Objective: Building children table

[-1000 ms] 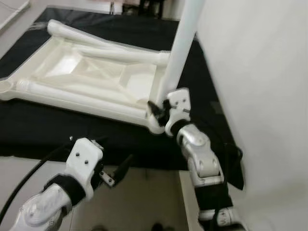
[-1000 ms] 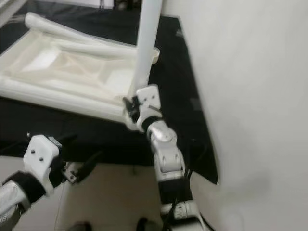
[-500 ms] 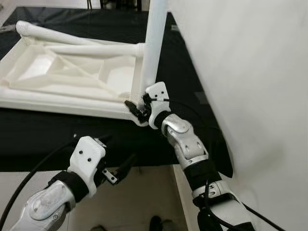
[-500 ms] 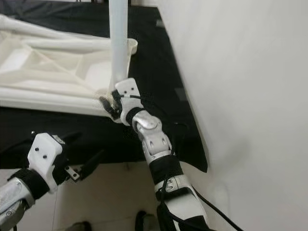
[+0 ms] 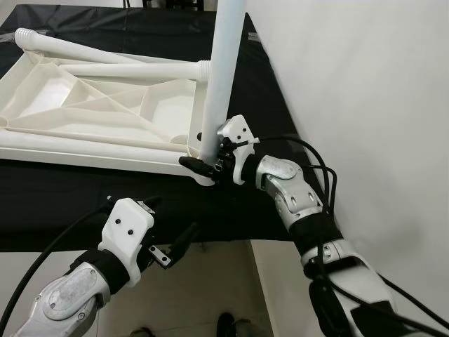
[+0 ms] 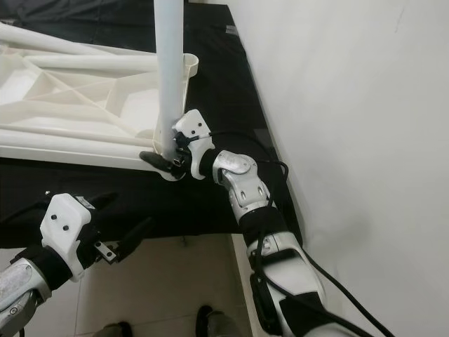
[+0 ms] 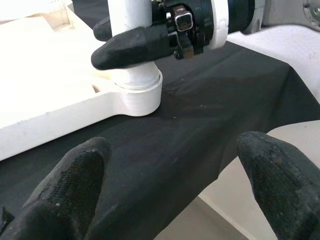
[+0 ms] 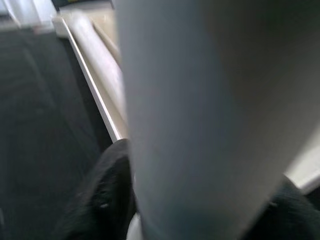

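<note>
Seating a leg into the upturned tabletop's corner

Right hand point(image 5: 210, 163) grips the white leg point(image 5: 223, 70) near its base; its long axis stands upright in the corner socket point(image 7: 135, 95) of the tabletop point(image 5: 105, 112). Left hand point(image 5: 168, 249) hovers open, lower, near the black-covered desk point(image 5: 70, 203).

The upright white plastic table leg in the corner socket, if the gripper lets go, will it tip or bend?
The upright white plastic table leg looks stiff: a thick tube with no visible sag. It is tall over a narrow round corner socket, so it may lean or tip if it is not fully seated. Its smooth surface could slip in the right gripper, clamped near its base.
</note>
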### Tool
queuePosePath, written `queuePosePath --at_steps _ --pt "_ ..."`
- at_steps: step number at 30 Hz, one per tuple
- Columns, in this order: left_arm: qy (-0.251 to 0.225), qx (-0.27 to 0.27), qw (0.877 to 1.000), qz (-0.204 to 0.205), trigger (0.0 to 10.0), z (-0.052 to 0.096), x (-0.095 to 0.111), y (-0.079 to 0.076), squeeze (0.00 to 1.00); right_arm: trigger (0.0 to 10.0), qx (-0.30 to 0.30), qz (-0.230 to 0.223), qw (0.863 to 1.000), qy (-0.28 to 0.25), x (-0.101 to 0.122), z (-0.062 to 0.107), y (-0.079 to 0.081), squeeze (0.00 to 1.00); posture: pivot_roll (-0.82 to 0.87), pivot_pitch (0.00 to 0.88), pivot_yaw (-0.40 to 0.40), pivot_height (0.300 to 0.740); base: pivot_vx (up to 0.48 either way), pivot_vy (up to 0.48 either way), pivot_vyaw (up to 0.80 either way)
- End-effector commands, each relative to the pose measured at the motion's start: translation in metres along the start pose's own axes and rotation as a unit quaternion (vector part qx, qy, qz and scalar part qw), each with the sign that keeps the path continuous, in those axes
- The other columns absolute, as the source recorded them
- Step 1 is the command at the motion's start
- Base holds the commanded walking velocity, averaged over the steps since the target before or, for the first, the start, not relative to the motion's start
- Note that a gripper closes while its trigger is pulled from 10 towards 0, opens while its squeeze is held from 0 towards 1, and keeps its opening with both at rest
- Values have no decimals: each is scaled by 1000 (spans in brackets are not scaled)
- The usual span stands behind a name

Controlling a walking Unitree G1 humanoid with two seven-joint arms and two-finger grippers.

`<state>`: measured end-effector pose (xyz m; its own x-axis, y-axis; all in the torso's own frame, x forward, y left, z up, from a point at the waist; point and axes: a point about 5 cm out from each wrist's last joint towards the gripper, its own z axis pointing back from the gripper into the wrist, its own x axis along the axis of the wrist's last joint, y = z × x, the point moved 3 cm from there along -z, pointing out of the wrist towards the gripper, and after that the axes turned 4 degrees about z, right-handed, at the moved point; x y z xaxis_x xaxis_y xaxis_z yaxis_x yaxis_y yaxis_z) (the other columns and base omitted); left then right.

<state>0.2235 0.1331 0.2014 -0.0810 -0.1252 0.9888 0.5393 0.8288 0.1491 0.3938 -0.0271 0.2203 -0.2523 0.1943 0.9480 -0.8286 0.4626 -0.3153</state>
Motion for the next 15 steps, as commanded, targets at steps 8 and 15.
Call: queuePosePath --at_steps 8,15 --pt "2 -9 1000 8 10000 1 -2 -6 0 0 44 1 999 6 -1 -2 4 0 179 231 -155 740 0 0 0" --pt "4 -10 1000 9 10000 3 -3 -8 0 0 -6 -5 999 40 -22 7 -3 0 168 244 -162 740 0 0 0"
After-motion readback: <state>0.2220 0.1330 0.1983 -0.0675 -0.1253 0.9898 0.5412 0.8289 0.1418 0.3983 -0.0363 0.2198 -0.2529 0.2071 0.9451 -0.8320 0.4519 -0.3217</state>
